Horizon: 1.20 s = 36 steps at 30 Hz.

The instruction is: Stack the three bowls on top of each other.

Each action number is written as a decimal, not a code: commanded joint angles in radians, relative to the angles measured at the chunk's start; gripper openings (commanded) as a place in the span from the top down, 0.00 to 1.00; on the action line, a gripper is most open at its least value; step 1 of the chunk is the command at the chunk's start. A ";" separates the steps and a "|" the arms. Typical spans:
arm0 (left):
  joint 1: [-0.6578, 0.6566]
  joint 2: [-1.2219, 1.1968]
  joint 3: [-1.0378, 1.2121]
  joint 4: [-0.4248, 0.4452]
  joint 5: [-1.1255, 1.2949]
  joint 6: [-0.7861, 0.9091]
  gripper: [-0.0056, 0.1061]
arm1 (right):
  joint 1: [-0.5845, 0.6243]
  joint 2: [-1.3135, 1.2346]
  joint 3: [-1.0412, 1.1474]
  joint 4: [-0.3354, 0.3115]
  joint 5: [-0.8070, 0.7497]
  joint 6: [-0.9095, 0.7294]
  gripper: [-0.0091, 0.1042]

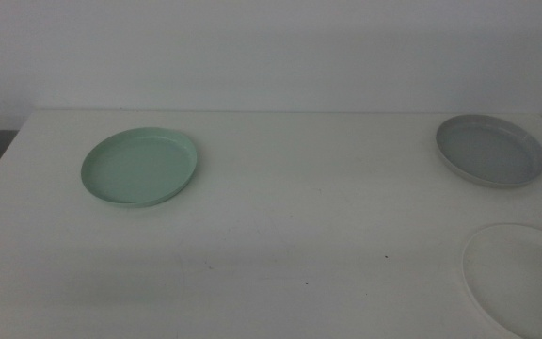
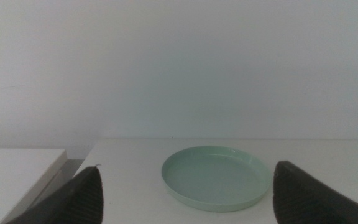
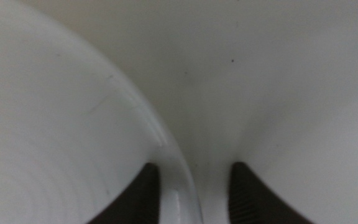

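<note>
Stacking hasn't started: mint green bowl (image 1: 140, 167), grey bowl (image 1: 490, 149) and white bowl (image 1: 523, 276) sit well apart on the tabletop (image 1: 290, 217). Right end effector (image 3: 188, 186) straddles the white bowl's rim, jaws parted, not clamped. Left end effector (image 2: 185, 193) waits wide open, empty, facing the green one.

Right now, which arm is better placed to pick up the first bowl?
Right. The right gripper already straddles the white bowl's rim with open jaws; the left gripper hangs open short of the mint green bowl.

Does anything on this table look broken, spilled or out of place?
Nothing stands out. The mint green bowl, grey bowl and white bowl sit flat, apart and intact on the white table, nothing spilled.
</note>
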State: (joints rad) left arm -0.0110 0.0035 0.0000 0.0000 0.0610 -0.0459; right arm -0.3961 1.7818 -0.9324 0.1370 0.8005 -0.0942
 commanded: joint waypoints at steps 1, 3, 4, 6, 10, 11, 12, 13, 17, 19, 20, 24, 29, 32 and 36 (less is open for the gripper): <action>0.001 -0.004 0.000 0.000 -0.012 -0.007 0.11 | -0.005 0.018 -0.002 0.006 -0.011 -0.009 0.71; 0.001 -0.004 0.000 0.000 -0.012 -0.007 0.11 | -0.005 0.032 -0.002 0.004 -0.011 -0.009 0.76; 0.001 -0.004 0.000 0.000 -0.012 -0.007 0.11 | -0.005 0.038 -0.002 0.004 -0.014 -0.009 0.78; 0.001 -0.004 0.000 0.000 -0.012 -0.007 0.11 | -0.003 0.040 -0.002 0.001 -0.013 -0.012 0.86; 0.001 -0.004 0.000 0.000 -0.012 -0.007 0.11 | -0.003 0.013 -0.005 -0.004 0.018 -0.019 0.94; 0.001 -0.004 0.000 0.000 -0.012 -0.007 0.11 | 0.001 -0.001 -0.005 -0.001 0.038 -0.008 0.94; 0.001 -0.004 0.000 0.000 -0.012 -0.007 0.11 | 0.013 -0.026 -0.006 0.003 0.051 0.013 0.94; 0.001 -0.004 0.000 0.000 -0.012 -0.007 0.11 | 0.033 -0.057 -0.008 0.003 0.059 0.029 0.94; 0.001 -0.004 0.000 0.000 -0.012 -0.007 0.11 | 0.172 -0.172 -0.068 -0.010 0.130 0.070 0.94; 0.001 -0.004 0.000 0.000 -0.012 -0.007 0.11 | 0.270 -0.193 -0.139 -0.004 0.163 0.122 0.94; 0.001 -0.004 0.000 0.000 -0.012 -0.007 0.11 | 0.311 -0.193 -0.174 0.001 0.175 0.140 0.94; 0.001 -0.004 0.000 0.000 -0.012 -0.007 0.11 | 0.494 -0.101 -0.373 0.062 0.195 0.167 0.94; 0.001 -0.004 0.000 0.000 -0.012 -0.007 0.11 | 0.636 0.117 -0.625 0.151 0.260 0.154 0.94; 0.001 -0.004 0.000 0.000 -0.012 -0.007 0.11 | 0.699 0.238 -0.755 0.171 0.292 0.146 0.94; 0.001 -0.004 0.000 0.000 -0.012 -0.007 0.11 | 0.743 0.369 -0.905 0.181 0.306 0.146 0.94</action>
State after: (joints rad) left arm -0.0110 0.0035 0.0000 0.0000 0.0610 -0.0459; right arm 0.3398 2.1222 -1.7902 0.3171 1.0918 0.0603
